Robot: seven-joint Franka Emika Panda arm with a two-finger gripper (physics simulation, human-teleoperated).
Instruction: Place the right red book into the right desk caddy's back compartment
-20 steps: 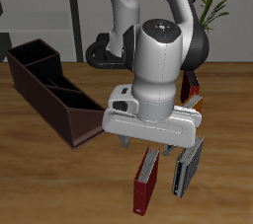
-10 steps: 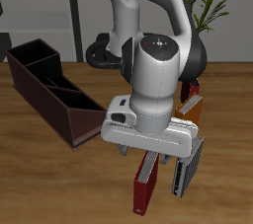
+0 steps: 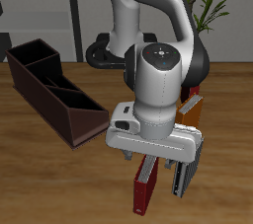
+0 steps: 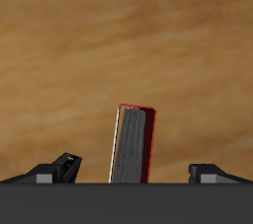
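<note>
1. Since a second ago the arm has sunk lower and slid a little toward the table's front edge; the books and the caddy have not shifted.
2. Gripper sits right over the right red book. In the exterior view the white hand body hides the fingers almost fully and covers only the far end of the book's top.
3. Wrist view: the right red book stands upright on the wood table, between the two dark fingertips; clear gaps on both sides, so the jaws are spread wide and touch nothing.
4. The book's lower end is cut off by the gripper body in the wrist view; only the grey page edge and a thin red border show.
5. Dark book stands just beside the red one, upper part hidden behind the hand.
6. Orange book is farther back, partly hidden by the arm.
7. Right desk caddy lies well apart from the red book, open top, dividers visible; its far end is hard to make out against the shelf.
</note>
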